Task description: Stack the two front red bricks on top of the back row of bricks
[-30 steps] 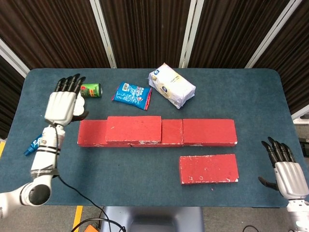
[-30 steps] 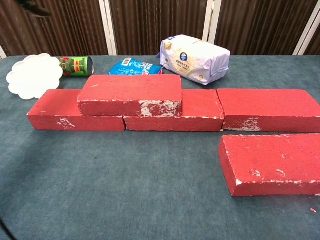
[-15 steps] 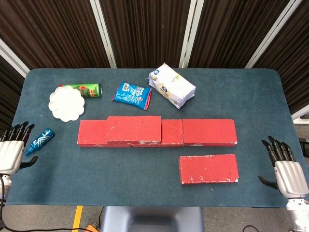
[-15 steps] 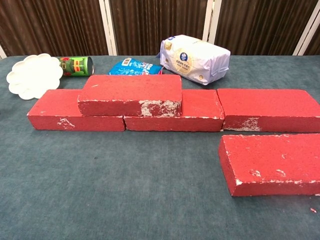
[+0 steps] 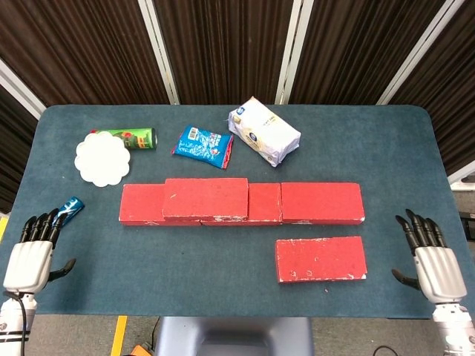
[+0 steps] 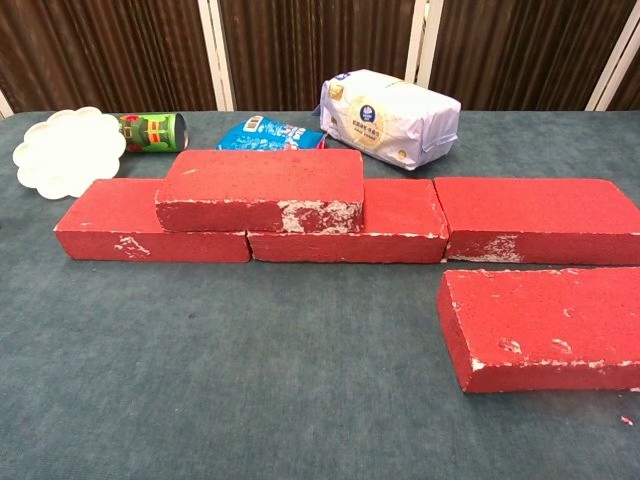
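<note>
Since a moment ago my left hand (image 5: 30, 256) has moved to the front left part of the counter (image 5: 223, 285). It holds nothing, and its fingers are spread. My right hand (image 5: 433, 259) sits at the front right, fingers apart and holding nothing too. One red brick (image 5: 205, 198) already lies on top of the back row of bricks (image 5: 323, 202). The other front brick (image 5: 320, 259) lies flat just in front of the row's right end.
</note>
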`<state>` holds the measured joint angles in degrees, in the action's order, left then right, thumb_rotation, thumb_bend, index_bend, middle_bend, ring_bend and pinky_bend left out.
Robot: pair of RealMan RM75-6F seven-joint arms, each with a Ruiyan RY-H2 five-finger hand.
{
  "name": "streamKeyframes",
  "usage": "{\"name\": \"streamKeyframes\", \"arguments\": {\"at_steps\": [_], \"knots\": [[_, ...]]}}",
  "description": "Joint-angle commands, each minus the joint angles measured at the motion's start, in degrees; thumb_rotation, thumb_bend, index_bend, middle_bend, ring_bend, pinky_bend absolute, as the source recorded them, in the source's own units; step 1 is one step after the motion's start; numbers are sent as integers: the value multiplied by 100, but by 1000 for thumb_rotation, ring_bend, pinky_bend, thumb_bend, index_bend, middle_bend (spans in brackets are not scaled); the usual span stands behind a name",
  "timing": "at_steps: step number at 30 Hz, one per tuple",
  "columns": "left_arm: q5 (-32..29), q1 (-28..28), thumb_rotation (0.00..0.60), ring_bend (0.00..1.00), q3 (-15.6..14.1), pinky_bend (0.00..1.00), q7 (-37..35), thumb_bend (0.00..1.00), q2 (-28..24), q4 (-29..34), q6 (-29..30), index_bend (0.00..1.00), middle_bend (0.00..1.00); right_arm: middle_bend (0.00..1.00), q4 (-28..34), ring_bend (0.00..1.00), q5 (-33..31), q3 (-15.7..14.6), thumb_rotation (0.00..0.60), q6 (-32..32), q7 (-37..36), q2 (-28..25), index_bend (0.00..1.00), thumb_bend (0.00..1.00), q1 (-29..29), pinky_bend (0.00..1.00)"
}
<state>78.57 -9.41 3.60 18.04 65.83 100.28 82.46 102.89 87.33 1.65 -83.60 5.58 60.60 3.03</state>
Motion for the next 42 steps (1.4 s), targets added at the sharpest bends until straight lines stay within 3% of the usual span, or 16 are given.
{"name": "streamKeyframes", "arguments": {"at_steps": [1,6,7,8,11,17,23,29,34,42], "knots": [[-44,37,600,0,3,57,-144,232,40,-128,-8,0,0,1,403,17,-107,-22,600,497,-94,-210,184,0,238,0],[-77,34,600,0,-7,57,-177,231,27,-216,-67,0,0,2,803,15,-273,11,600,864,40,-419,165,0,431,0],[-108,35,600,0,-6,57,-209,231,18,-229,-98,0,0,2,1010,14,-353,17,600,1036,153,-520,157,0,520,0],[-161,49,600,0,2,57,-278,231,-5,-221,-121,0,0,3,1657,13,-450,2,600,1621,382,-731,147,0,834,0],[-17,75,600,0,-41,56,-262,232,-31,-203,-48,0,0,3,2582,13,-1199,127,600,2315,1163,-1172,139,0,1333,0],[32,126,600,0,-44,56,-278,232,-13,-179,42,0,0,6,3172,1,-2632,169,600,2818,2316,-1016,133,0,2071,0],[-26,160,600,0,-25,55,-300,232,-26,-145,51,0,0,0,3210,0,-3596,56,600,2845,2983,-570,108,0,2632,0],[-83,146,600,0,-11,55,-289,232,-13,-164,-16,0,0,0,3210,0,-4040,-145,600,2620,3384,-477,93,0,2920,0],[-116,143,600,0,9,55,-307,233,-7,-173,-37,0,0,0,3059,0,-4060,-320,600,2453,3571,-449,92,0,3008,0],[-169,152,600,0,26,55,-229,232,7,-147,-33,0,0,0,2649,0,-3876,-430,600,2486,3198,-479,92,0,2984,0]]}}
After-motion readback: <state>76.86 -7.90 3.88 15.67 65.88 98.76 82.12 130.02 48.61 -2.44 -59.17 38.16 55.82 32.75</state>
